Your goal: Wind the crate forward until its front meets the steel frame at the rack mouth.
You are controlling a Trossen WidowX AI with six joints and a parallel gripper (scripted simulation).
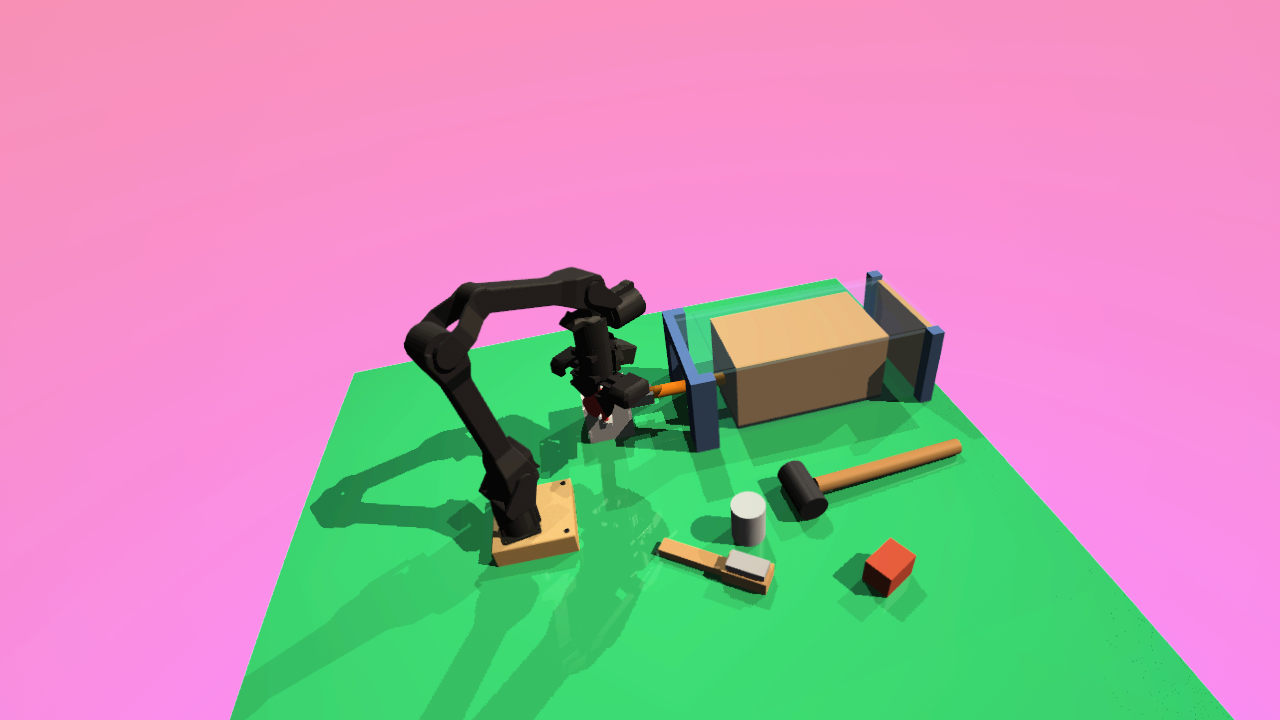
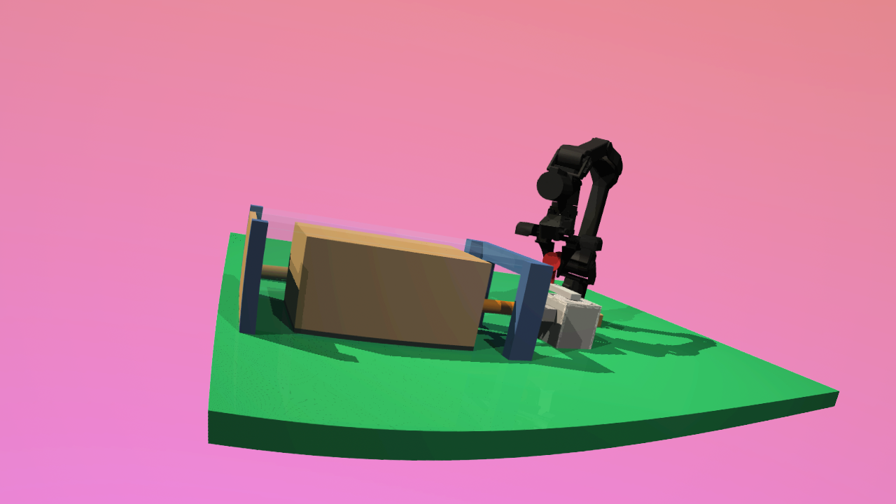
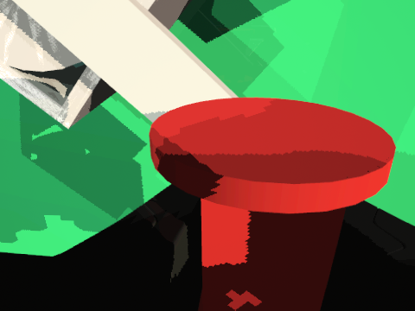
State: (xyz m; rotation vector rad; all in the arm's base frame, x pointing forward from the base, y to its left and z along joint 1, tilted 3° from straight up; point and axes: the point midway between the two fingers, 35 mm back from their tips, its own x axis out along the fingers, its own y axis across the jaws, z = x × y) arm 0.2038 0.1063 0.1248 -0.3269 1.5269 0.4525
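Note:
The tan crate (image 1: 805,380) (image 2: 388,294) sits flat inside the clear-panelled cubby. A gap separates its front from the blue steel frame (image 1: 705,419) (image 2: 528,316). An orange strap (image 1: 669,388) (image 2: 499,306) runs from the crate through the frame towards the winch. The pale grey winch (image 1: 610,425) (image 2: 577,325) stands just outside the frame. The handle's white arm (image 2: 565,290) (image 3: 130,52) lies across the winch top; its key and the round hole are hidden. My gripper (image 1: 597,404) (image 2: 551,268) (image 3: 268,255) is shut on the handle's upright red knob (image 2: 551,260) (image 3: 277,140), beside the winch.
A black-headed mallet (image 1: 886,466), a white cylinder (image 1: 748,521), a wooden brush-like tool (image 1: 691,553) and a red block (image 1: 888,565) lie on the green bench (image 1: 993,644) (image 2: 407,401). Blue posts (image 1: 930,362) (image 2: 253,276) and a tan board stand behind the crate.

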